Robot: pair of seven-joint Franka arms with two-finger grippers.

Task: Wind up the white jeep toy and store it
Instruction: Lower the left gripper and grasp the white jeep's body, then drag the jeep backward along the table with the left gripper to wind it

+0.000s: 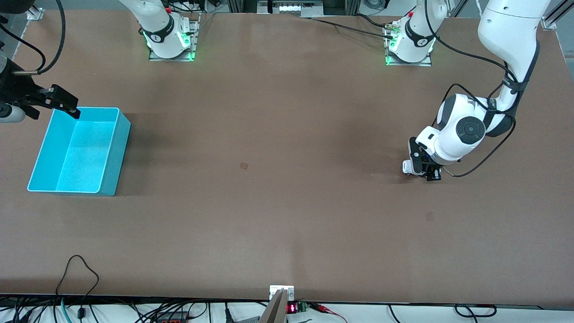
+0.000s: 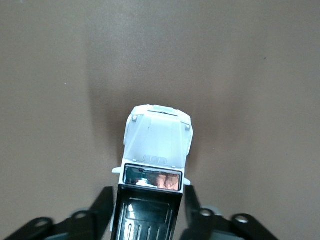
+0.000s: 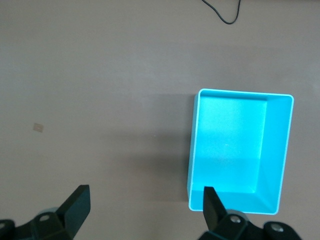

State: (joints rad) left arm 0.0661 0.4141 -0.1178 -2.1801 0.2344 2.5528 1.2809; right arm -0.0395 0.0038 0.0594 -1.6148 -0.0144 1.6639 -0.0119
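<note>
White jeep toy with black roof, cyan bin, brown table

The brown table carries two things — a cyan bin and the white jeep toy.

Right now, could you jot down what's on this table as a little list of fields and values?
jeep: white toy on the table, toward the left arm's end
left gripper: down at the table, a finger on each side of the jeep's rear
bin: cyan, nothing in it, at the right arm's end
right gripper: open, over the bin's rim
</note>
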